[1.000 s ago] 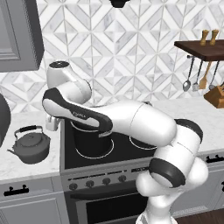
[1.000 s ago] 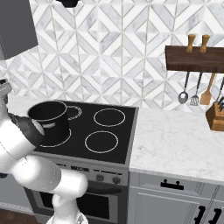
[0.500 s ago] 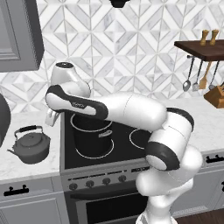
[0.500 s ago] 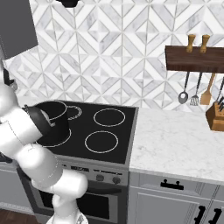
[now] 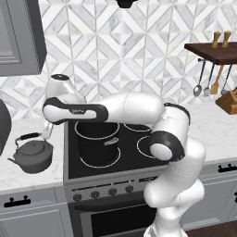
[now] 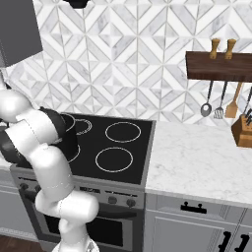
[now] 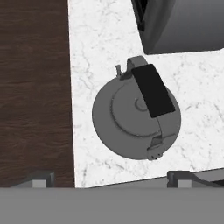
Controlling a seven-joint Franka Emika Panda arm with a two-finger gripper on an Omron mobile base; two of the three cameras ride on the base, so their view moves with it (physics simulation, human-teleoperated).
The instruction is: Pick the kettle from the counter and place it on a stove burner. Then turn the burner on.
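The dark-grey kettle stands on the white marble counter left of the stove, spout to the front left. From the hand view I look straight down on the kettle; its black handle arches over the lid. My gripper is open, its fingertips wide apart and well above the kettle, touching nothing. In the left base view the gripper hangs just above and right of the kettle. The back-right burner is a bare white ring on the black cooktop.
A tall black pot stands on the front-left burner, close to my hand. A big dark object sits on the counter just beyond the kettle. The counter edge and wood floor lie to one side. Utensils and a knife block stand far right.
My arm has swung left and stretched out; the hand has shifted from the stove's left edge to over the kettle. Kettle and pot have not moved.
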